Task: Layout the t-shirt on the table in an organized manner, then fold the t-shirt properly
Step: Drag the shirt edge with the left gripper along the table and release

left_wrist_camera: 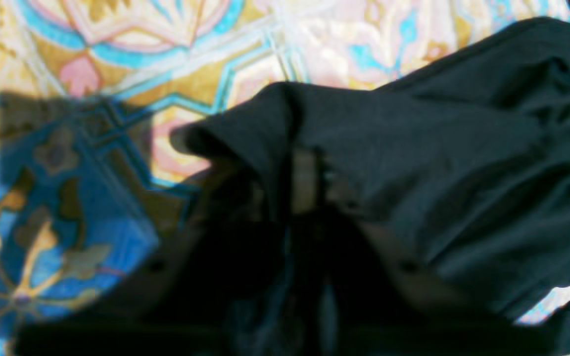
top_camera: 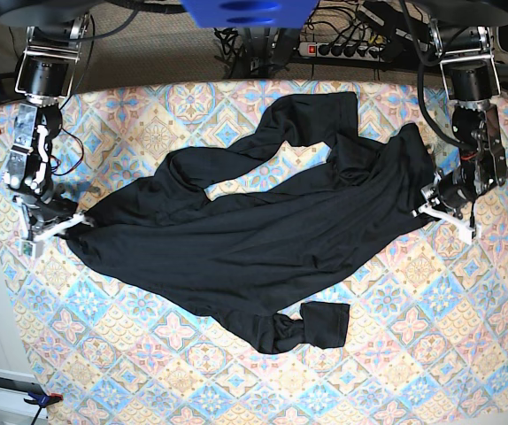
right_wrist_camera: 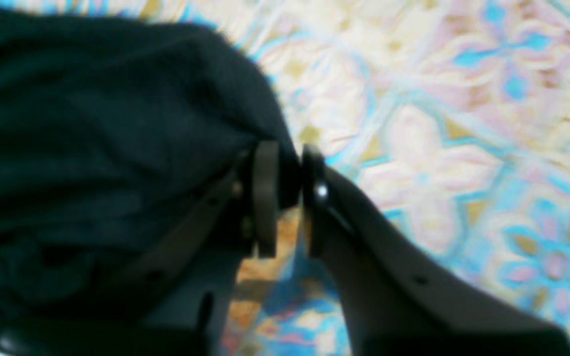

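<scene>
Your left gripper (left_wrist_camera: 309, 183) is pressed together on a fold of the t-shirt (top_camera: 263, 230); in the left wrist view the black cloth bunches right over the fingers and trails off to the right (the view is blurred, so the exact hold is hard to read). In the base view this gripper (top_camera: 431, 205) sits at the garment's right edge, low over the bench (top_camera: 431, 354).

Your right gripper (right_wrist_camera: 287, 198) stands slightly parted, with a tip of black fabric caught between the two pads at their far end; bare patterned cloth shows through the gap nearer the wrist. In the base view that gripper (top_camera: 59, 226) is at the shirt's left tip.

Between the two grippers the t-shirt stretches across the middle of the bench, crumpled rather than flat. One sleeve loops toward the far side, and another part lies knotted up at the near side, right of centre. The pastel tile cloth shows all round it.
</scene>
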Available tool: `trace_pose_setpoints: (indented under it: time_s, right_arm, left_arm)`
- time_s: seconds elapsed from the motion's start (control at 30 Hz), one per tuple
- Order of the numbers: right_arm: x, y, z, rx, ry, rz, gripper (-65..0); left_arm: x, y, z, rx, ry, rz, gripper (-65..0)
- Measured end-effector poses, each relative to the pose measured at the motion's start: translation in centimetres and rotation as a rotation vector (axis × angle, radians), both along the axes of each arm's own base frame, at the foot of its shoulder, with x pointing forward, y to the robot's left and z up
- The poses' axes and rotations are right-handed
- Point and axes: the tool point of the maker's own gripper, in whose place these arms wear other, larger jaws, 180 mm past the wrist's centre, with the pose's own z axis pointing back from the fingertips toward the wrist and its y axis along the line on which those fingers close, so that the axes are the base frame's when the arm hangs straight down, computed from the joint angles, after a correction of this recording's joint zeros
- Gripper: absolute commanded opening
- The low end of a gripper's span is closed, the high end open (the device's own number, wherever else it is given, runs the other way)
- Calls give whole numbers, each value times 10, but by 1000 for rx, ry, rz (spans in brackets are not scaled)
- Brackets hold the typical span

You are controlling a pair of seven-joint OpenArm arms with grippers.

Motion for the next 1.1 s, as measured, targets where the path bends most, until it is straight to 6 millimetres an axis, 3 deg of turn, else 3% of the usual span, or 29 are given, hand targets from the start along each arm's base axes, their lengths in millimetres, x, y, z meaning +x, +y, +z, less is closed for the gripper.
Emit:
trace_pose_setpoints:
  time_s: [0.07,0.2,0.4,0.6,0.73,0.97,1.1]
  right_arm:
    - [-2,-10,4,-18,-3,-21,-532]
    - [-1,-7,2,-4,-5,-18,-528]
    - [0,-3,7,-14,-16,-3,-528]
    - [5,0,16,-19,-43,7,-528]
    - [3,2,18,-24,-41,14,-528]
    - [12,7,37,-32,-98,36,-528]
    - [8,9,31,-28,-66,39,-528]
  left_arm:
    - [9,-2,7,-6,-22,1,-650]
    - [42,6,36,46,-108,5,-648]
    - [98,35,98,259,-249,21,-650]
    - [142,73,110,305,-255,137,-650]
    - [166,102,129,379,-318,210,-650]
    - [200,111,177,454,-458,246,-643]
    - [208,108,180,478,-429,299,-548]
